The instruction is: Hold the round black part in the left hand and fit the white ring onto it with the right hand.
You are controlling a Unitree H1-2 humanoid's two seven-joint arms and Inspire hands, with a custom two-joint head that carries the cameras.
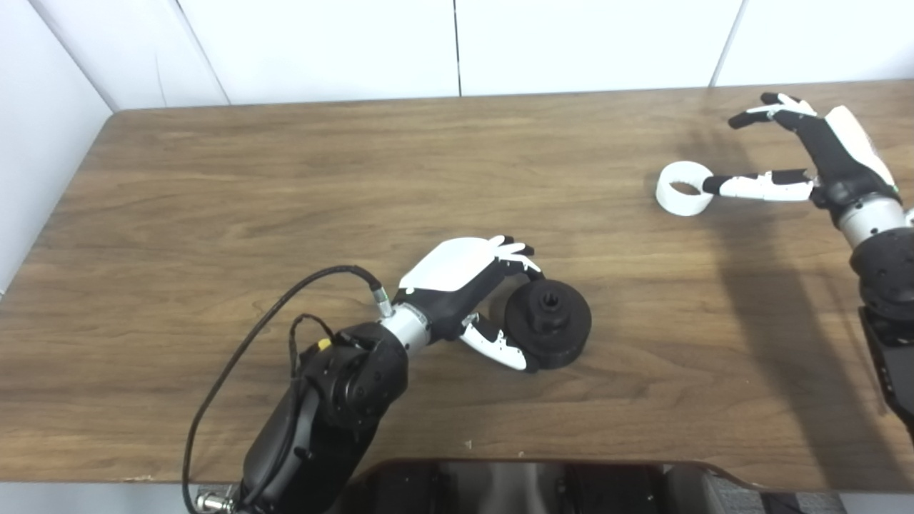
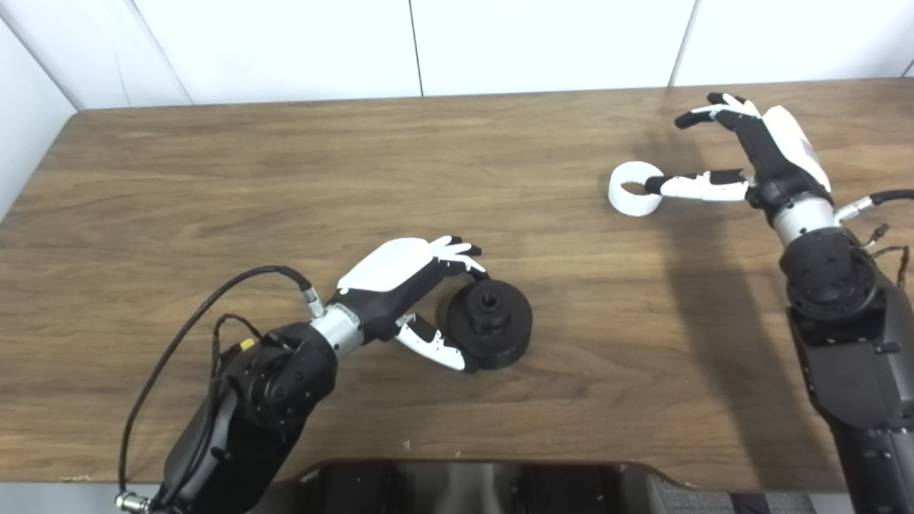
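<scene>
Wood grain runs across the brown table (image 1: 285, 178), which stands against a white wall (image 1: 321, 43) and carries 2 loose things. Taking the round black part (image 1: 548, 323) as the landmark: it rests on the tabletop close to the near edge, roughly at the middle of the table's width, with a toothed hole showing in its raised centre.

The left hand (image 1: 464, 285) lies directly to the left of the black part, wrapped around that side. Its fingers (image 1: 518, 251) curl over the part's far rim and its thumb (image 1: 500, 346) presses along the near rim, so the hand is closed on the part, which still sits on the table. A black cable (image 1: 243, 350) loops from the wrist, further left of the part.

The white ring (image 1: 684, 188) lies flat on the table, well apart from the black part, to its right and farther from the near edge.

The right hand (image 1: 807, 153) is farther right again, beyond the ring. It is spread wide and holds nothing: its thumb (image 1: 757, 185) stretches towards the ring with the tip at or over the ring's right rim, though contact cannot be told, and its fingers (image 1: 767, 107) arch farther back, clear of the ring.
</scene>
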